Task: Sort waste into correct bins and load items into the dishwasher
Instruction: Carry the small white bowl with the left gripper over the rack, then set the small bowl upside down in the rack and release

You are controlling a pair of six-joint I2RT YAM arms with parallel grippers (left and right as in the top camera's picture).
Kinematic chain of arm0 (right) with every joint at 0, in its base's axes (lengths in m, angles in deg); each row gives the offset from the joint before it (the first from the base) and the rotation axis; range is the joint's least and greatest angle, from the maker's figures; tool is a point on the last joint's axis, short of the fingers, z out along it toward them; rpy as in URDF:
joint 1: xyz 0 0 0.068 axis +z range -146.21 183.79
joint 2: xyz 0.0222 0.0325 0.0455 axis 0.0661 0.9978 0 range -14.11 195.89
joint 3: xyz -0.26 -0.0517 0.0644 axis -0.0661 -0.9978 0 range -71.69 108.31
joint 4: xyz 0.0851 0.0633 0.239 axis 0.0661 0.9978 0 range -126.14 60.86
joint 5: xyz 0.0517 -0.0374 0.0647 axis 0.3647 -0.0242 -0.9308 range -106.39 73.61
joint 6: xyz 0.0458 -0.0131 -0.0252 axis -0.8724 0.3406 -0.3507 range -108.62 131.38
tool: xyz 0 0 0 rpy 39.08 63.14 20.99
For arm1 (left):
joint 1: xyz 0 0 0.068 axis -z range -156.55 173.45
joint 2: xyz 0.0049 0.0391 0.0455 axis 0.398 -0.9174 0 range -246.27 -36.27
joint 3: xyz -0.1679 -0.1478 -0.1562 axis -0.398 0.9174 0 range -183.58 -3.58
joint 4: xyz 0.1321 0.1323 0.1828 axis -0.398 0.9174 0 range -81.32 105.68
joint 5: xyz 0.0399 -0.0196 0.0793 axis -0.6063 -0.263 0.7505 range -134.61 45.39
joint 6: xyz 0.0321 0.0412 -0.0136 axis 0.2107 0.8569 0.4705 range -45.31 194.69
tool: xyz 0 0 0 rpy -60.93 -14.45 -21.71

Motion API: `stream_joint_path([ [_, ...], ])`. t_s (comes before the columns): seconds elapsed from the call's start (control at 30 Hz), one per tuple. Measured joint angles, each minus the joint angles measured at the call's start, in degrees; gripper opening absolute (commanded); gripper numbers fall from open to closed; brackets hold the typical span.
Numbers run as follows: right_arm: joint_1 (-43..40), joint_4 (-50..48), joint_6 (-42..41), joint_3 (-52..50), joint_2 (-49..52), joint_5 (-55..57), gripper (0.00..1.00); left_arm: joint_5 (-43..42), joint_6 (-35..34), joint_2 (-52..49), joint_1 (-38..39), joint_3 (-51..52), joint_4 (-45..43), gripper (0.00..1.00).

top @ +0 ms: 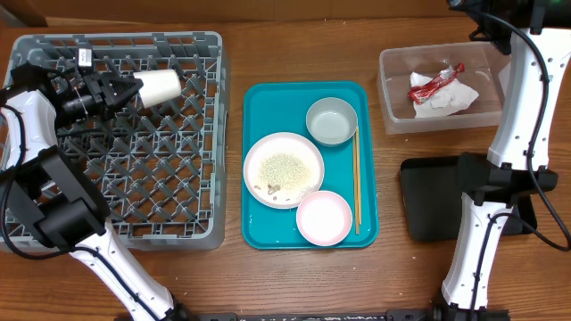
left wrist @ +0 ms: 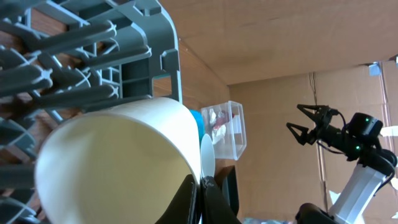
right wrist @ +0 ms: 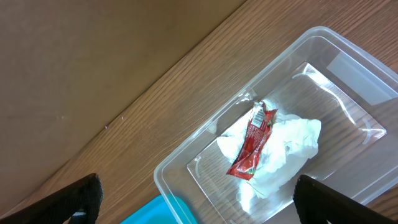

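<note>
Nearest: white cup (left wrist: 118,162), on its side at the dish rack's (top: 125,236) far end, rim clenched by my left gripper (left wrist: 199,190). Far right: my right gripper (right wrist: 196,190), spread wide, above the clear tub (right wrist: 186,155) holding napkin (right wrist: 289,146) and red wrapper (right wrist: 254,143).

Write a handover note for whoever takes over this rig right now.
Left gripper shut on the white cup, held on its side at the far end of the dish rack. Right gripper open above the clear tub.
Done: napkin and red wrapper in the tub.
To do: release the cup; clear crumbs off the plate; load plate, grey bowl, pale bowl and chopsticks, all on the teal tray.
</note>
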Motion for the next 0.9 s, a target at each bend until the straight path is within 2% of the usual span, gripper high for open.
stream_joint_path([
  [0.5, 0.0, -0.04, 0.02, 0.0, 0.0, -0.02, 1.0, -0.37, -0.28, 0.0, 4.0, 0.07, -5.81, 0.04],
  [0.9, 0.0, -0.07, 0.02, 0.0, 0.0, -0.02, 1.0, 5.6, -7.48, 0.0, 4.83, -0.33, -7.87, 0.04],
])
